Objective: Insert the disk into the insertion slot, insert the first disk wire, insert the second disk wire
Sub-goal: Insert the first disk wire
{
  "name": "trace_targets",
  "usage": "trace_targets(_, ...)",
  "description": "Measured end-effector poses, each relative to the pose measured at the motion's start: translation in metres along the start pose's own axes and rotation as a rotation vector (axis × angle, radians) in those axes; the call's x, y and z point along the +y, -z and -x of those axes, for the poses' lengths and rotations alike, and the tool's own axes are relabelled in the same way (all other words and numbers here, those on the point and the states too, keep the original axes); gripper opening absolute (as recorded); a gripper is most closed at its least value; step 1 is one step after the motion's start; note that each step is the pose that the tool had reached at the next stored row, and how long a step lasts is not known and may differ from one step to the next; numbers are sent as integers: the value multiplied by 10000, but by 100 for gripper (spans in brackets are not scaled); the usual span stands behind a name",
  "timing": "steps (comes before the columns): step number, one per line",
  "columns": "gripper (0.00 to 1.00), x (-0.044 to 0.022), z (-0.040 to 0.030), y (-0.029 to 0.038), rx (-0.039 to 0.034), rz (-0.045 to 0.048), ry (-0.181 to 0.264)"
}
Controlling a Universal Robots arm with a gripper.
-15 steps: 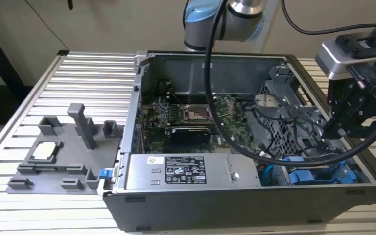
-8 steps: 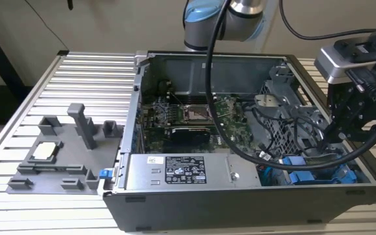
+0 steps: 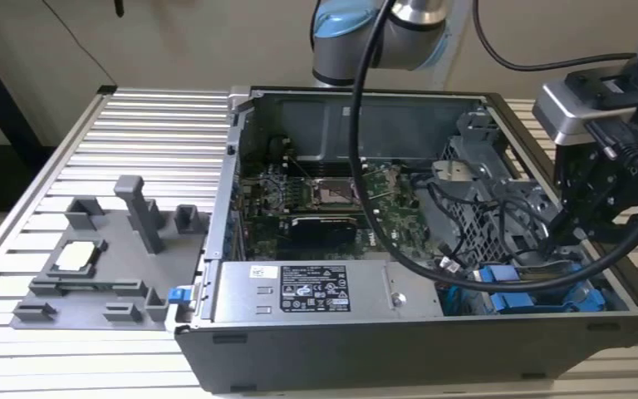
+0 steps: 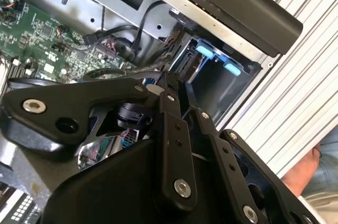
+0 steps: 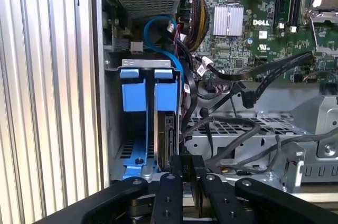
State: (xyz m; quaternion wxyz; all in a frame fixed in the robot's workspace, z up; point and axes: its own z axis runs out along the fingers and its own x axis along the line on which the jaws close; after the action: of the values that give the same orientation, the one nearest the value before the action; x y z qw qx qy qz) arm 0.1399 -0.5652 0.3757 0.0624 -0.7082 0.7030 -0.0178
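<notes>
The disk (image 5: 169, 134) stands on edge in its blue frame inside the insertion slot (image 5: 127, 139) of the dark grey drive cage, with its blue tab (image 5: 166, 94) at the far end. In the exterior view the blue frame (image 3: 518, 297) lies low in the case's front corner on the exterior view's right. My gripper (image 5: 183, 159) is above the cage, just short of the disk's other end. Its fingertips are nearly together, closed on something that I cannot make out. The gripper (image 3: 563, 237) hangs over the cage among loose black wires (image 5: 248, 94).
A second blue-fronted frame (image 5: 132, 94) sits right beside the disk. A blue cable (image 5: 158, 23) loops past the power supply (image 3: 302, 291). The motherboard (image 3: 319, 191) fills the open case's middle. A grey fixture (image 3: 97, 266) stands on the slatted table at the exterior view's left.
</notes>
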Motion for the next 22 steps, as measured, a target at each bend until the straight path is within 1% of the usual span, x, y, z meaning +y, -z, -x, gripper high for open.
trace_targets(2, 19, -1, 0, -9, 74, 27, 6)
trace_targets(3, 19, -2, -2, -14, 99, 40, 9)
trace_targets(4, 19, -6, -6, -21, 108, 55, 10)
trace_targets(6, 19, -16, -32, -53, 108, 67, 8)
trace_targets(11, 19, -35, -138, -141, 92, 68, 6)
trace_targets(13, 19, -46, -159, -171, 66, 68, 4)
trace_targets(15, 19, -57, -161, -190, 43, 67, 1)
trace_targets(21, 19, -58, -155, -244, -143, 62, -21)
trace_targets(22, 19, -62, -155, -253, -160, 62, -21)
